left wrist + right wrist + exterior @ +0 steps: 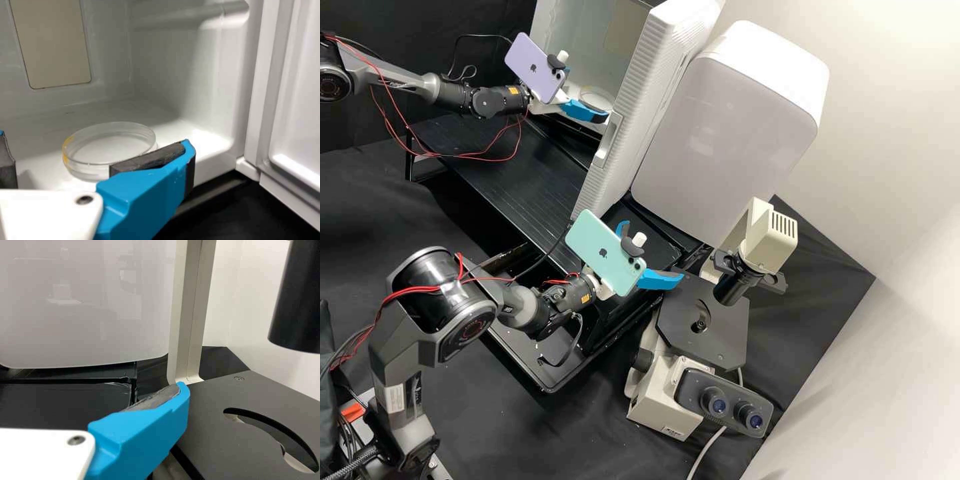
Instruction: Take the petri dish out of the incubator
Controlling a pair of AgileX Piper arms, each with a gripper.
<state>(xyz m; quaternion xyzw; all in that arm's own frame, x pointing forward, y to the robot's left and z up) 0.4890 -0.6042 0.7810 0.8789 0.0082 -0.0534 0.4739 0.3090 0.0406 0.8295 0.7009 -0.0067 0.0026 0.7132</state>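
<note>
Gently, with the left gripper spread wide and empty around the petri dish on the incubator floor, close evenly on the rim, lift slightly, withdraw level.

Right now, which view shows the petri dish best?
Left wrist view: the petri dish lies nearly whole on the incubator floor. The high view catches most of the dish, but small; the right wrist view faces the microscope stage.
</note>
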